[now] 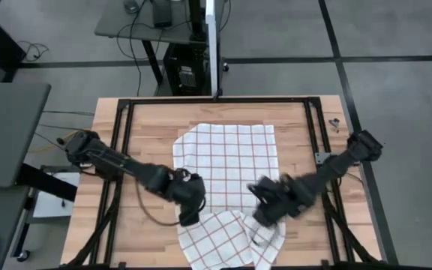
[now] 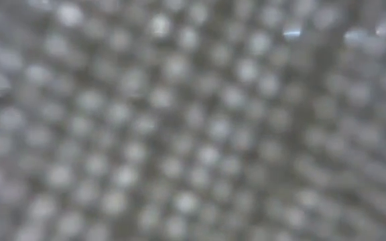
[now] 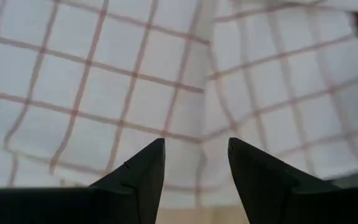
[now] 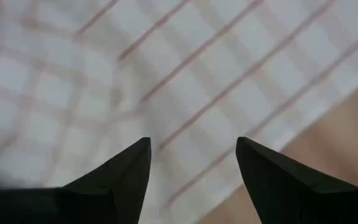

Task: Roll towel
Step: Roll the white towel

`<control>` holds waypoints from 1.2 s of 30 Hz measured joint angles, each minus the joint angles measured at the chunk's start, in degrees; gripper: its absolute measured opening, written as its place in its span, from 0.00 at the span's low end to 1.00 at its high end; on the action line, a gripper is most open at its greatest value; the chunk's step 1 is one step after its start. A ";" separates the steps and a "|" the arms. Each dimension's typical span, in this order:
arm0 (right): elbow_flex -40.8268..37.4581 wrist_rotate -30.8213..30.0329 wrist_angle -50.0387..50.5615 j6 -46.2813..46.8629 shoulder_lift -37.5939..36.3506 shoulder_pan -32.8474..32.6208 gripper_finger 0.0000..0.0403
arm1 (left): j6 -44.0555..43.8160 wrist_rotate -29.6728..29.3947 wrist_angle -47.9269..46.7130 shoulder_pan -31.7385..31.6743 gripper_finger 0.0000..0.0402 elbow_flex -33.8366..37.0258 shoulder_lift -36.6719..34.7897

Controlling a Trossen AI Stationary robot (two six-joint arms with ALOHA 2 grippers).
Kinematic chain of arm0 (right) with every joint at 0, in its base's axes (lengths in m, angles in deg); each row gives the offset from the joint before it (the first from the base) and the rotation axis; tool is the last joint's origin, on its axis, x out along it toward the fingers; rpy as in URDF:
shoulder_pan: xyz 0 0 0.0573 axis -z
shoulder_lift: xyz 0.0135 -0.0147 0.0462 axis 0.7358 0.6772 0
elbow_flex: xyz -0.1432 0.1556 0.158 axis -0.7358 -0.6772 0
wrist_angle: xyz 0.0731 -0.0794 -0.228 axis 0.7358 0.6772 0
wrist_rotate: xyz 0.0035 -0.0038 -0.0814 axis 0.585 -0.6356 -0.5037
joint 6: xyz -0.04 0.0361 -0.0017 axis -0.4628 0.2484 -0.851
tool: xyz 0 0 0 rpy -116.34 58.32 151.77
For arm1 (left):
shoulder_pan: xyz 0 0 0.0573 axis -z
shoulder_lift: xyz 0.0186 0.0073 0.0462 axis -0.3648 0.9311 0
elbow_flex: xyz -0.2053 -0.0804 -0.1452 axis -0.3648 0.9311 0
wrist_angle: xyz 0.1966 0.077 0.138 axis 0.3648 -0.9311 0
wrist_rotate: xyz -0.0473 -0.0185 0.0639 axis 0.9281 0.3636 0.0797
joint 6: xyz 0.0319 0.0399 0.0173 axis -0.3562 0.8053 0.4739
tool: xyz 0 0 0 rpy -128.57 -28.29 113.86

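1. High view: a white towel (image 1: 227, 161) with red grid lines lies along the middle of the wooden table (image 1: 148, 124), from near the far edge to the near edge, where it hangs over. Its near part is folded and rumpled. The left gripper (image 1: 190, 212) sits at the towel's left border near the near edge; the right gripper (image 1: 265, 210) is over the crumpled part on the right. A black frame (image 1: 216, 100) runs around the table, and a small dark part (image 1: 334, 122) lies near the far right corner.
2. Low view: only blurred pale weave covers the lens.
3. Left wrist view: the fingers (image 3: 142, 171) stand narrowly parted, nothing between, checked cloth close ahead.
4. Right wrist view: the fingers (image 4: 126, 171) are spread wider, empty, over cloth with bare wood beside it.
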 joint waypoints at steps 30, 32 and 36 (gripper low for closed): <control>-36.44 11.88 -42.86 -22.03 -0.15 39.78 0.53 | 19.83 -0.97 16.38 -37.49 0.40 26.01 -0.02; -36.46 11.84 -44.10 -22.05 -0.15 42.32 0.53 | 23.53 -1.06 17.50 -41.20 0.40 26.03 -0.02; -36.46 11.79 -45.70 -22.06 -0.09 45.52 0.53 | 30.09 -1.78 18.19 -48.88 0.40 25.04 0.00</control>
